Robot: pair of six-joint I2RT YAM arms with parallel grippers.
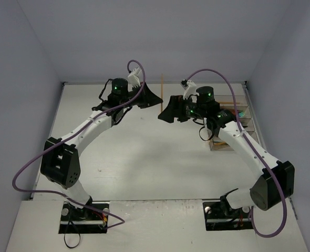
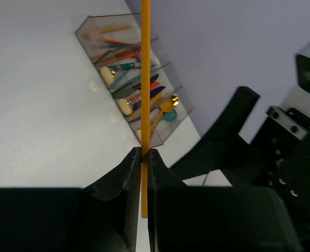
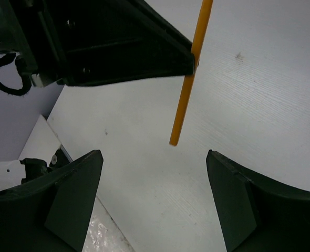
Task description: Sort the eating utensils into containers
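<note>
My left gripper (image 2: 143,155) is shut on a thin orange chopstick (image 2: 145,73) and holds it in the air, with a short end sticking out behind the fingertips. In the top view the left gripper (image 1: 158,98) is at the back centre and the chopstick (image 1: 162,84) points away. The containers (image 2: 84,32), a row of clear bins, hold several orange, teal, navy and red utensils and a gold spoon (image 2: 168,104). My right gripper (image 3: 155,176) is wide open and empty, just below the chopstick's free end (image 3: 188,89). It faces the left gripper (image 3: 139,52).
The containers (image 1: 249,125) stand at the table's right edge, partly hidden under my right arm. Grey walls close in the table at the back and both sides. The right gripper's black finger (image 2: 234,118) shows close beside the left one.
</note>
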